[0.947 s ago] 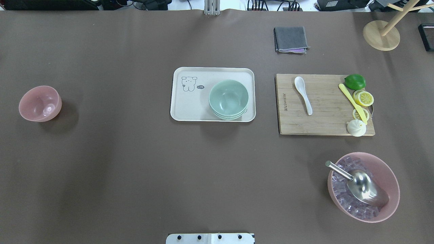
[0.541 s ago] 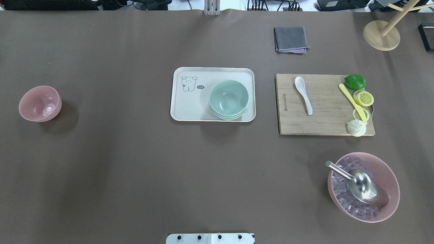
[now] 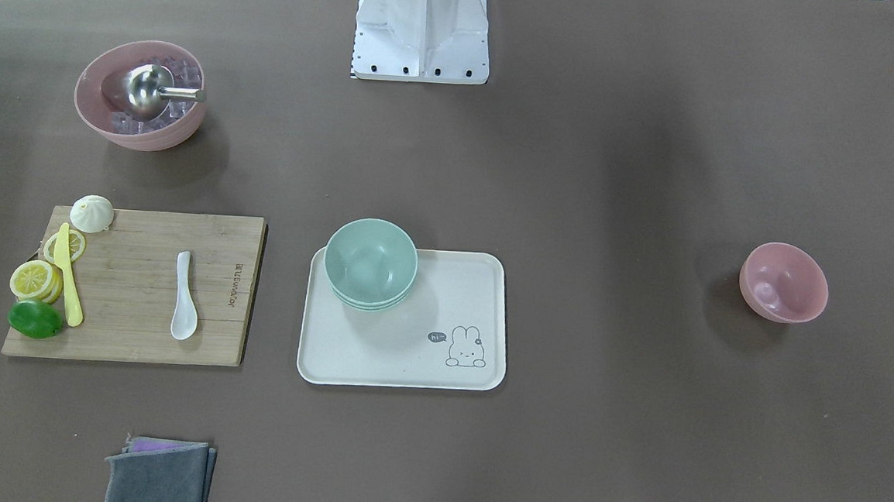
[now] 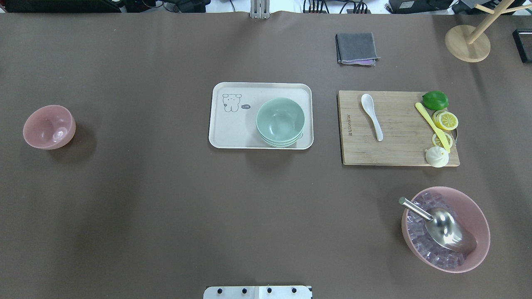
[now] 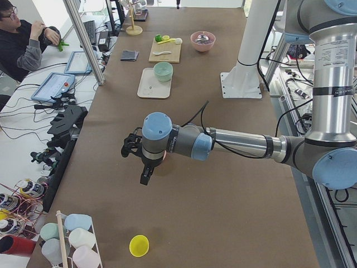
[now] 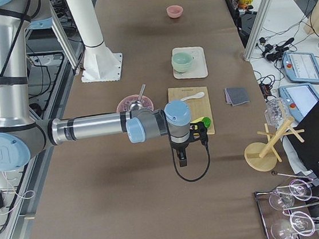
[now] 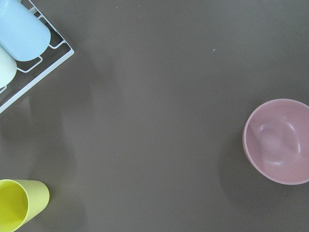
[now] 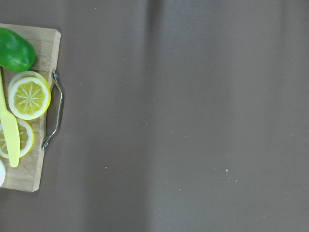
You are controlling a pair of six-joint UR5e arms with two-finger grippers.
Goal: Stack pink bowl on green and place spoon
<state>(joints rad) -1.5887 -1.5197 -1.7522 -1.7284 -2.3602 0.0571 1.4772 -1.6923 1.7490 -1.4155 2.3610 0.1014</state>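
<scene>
Over counter [image 4: 166, 207] hang my left claw [image 5: 145, 176] and right claw [image 6: 182, 158], both spread wide; pink bowl [image 4: 49, 126], green bowls [image 4: 280, 121], spoon [image 4: 371, 115] lie apart.

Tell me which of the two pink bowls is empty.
The small pink bowl, alone on the table at the robot's left, is empty. The larger pink bowl, at its right, holds clear cubes and a metal scoop.
</scene>
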